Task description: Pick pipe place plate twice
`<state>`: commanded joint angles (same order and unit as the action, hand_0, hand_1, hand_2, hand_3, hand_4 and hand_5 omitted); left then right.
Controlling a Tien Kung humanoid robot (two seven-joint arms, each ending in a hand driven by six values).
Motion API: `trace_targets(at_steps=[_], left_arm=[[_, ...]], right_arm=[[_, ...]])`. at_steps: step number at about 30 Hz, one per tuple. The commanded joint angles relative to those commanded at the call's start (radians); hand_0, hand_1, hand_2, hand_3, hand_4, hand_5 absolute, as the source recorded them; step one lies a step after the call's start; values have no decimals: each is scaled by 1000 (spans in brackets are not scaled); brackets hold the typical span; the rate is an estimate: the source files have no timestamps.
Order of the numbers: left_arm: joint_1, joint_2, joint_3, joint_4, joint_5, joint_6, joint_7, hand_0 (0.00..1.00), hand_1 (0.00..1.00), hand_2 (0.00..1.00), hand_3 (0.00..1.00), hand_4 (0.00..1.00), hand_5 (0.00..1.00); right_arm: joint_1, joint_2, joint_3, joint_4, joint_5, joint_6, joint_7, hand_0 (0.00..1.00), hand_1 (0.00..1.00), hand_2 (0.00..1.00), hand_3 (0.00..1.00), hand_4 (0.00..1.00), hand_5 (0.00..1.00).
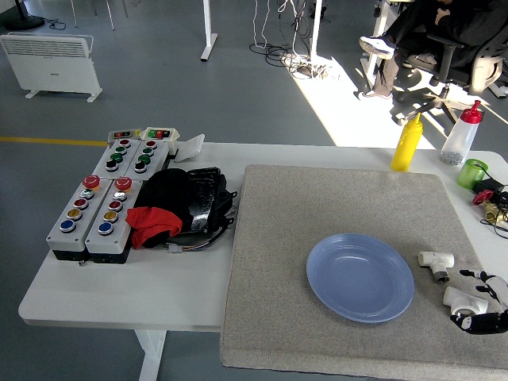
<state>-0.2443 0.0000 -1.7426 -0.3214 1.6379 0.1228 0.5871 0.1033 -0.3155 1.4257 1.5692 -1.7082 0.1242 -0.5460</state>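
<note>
A white pipe fitting (463, 300) is seen lying on the grey mat (317, 206) near the mat's right edge, just to the right of the blue plate (359, 276) and apart from it. The right hand (484, 302) is found at this fitting: its dark fingers (481, 320) are spread open about the fitting's right end, in front and behind, so that the fitting sits between them, but they are not yet closed on it. A second white pipe fitting (436, 260) is placed just behind the first, also on the mat, beside the plate's right rim and free of the hand. The plate itself is bare. Farther off on the white tabletop (119, 286), a yellow squeeze bottle (407, 141) and a clear bottle with a red cap (461, 133) are stood at the far right, with a green cup (472, 172) near them. At the left, button control boxes (91, 214) and a heap of black and red cloth (175, 206) are set beside the mat.
</note>
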Motion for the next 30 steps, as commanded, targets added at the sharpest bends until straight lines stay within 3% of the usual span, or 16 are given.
trace_targets(at_steps=[3,4,9,10,15,16,21,22,27,28,30], left_arm=[[0,0,1,0,-2,0,0,674,668,699,636,346,998],[0,0,2,0,-2,0,1,674,668,699,635,345,998],[2,0,3,0,-3,0,2,674,668,699,635,345,998],[2,0,3,-1,-2,0,2,674,668,699,636,345,998],[5,0,1,-2,5,-2,4,674,668,699,636,345,998],[6,0,0,-2,6,-2,5,674,668,699,637,345,998],[11,0,-5,-4,17,-5,9,674,668,699,637,345,998],[12,0,-5,-4,18,-5,10,674,669,699,638,344,998],[18,0,-7,-6,27,-8,15,674,669,699,638,344,998],[19,0,-7,-6,28,-9,16,675,670,699,638,343,998],[22,0,-8,-6,30,-9,18,675,670,699,638,343,998]], right_arm=[[2,1,-12,-11,-21,-4,2,937,875,934,848,815,253],[3,1,-14,-12,-25,-2,1,854,805,849,805,790,236],[7,0,-26,-25,-44,5,-7,854,805,849,805,790,236],[8,0,-29,-28,-47,4,-5,759,743,778,792,770,220],[7,1,-44,-41,-75,-15,23,759,743,778,792,770,220],[7,1,-45,-43,-76,-17,26,569,639,663,751,734,186],[6,1,-52,-60,-87,-32,45,569,639,663,751,734,186],[7,1,-53,-63,-89,-35,49,440,550,604,731,682,140],[5,1,-54,-83,-88,-50,68,440,550,604,731,682,140],[3,1,-53,-84,-85,-53,71,380,503,583,716,687,149],[2,-1,-50,-84,-80,-60,78,380,503,583,716,687,149]])
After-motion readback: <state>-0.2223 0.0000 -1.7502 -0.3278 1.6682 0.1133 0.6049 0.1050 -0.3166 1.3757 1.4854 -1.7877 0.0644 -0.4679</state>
